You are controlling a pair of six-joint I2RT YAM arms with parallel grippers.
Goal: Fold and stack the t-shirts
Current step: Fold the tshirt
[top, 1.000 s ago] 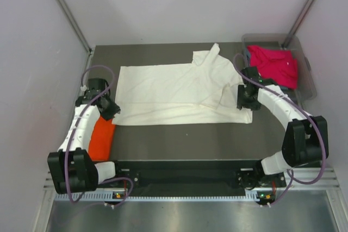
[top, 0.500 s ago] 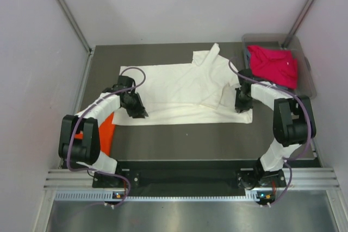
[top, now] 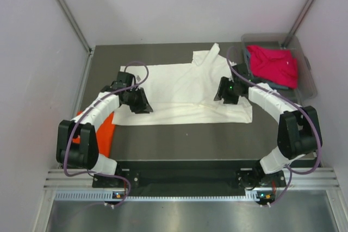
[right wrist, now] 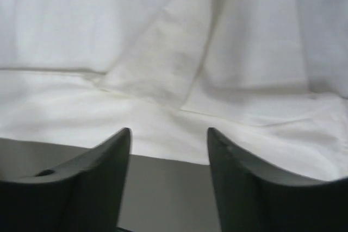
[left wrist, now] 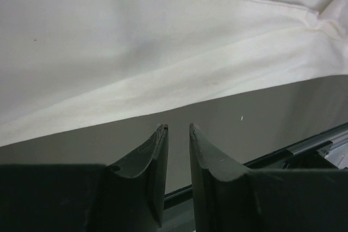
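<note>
The large cream-white t-shirt [top: 179,88] lies spread flat across the middle of the dark table, one sleeve folded up at the back. My left gripper [top: 142,105] hovers over its near left hem. In the left wrist view [left wrist: 178,127] the jaws stand a narrow gap apart and hold nothing, with the cloth [left wrist: 163,42] just ahead. My right gripper [top: 223,92] is over the shirt's right side. In the right wrist view [right wrist: 168,130] it is open and empty above the hem [right wrist: 174,52]. The orange t-shirt [top: 103,130] lies folded at the near left. The magenta-pink t-shirt [top: 274,63] sits in a bin.
A clear plastic bin [top: 307,74] stands at the back right and holds the magenta shirt over a grey-blue one [top: 284,87]. White walls close in the table on three sides. A bare strip of table [top: 185,139] runs between the shirt's hem and the arm bases.
My left gripper swung from the white shirt's left edge to over its near left hem. My right gripper moved left from the shirt's right edge onto the cloth.
</note>
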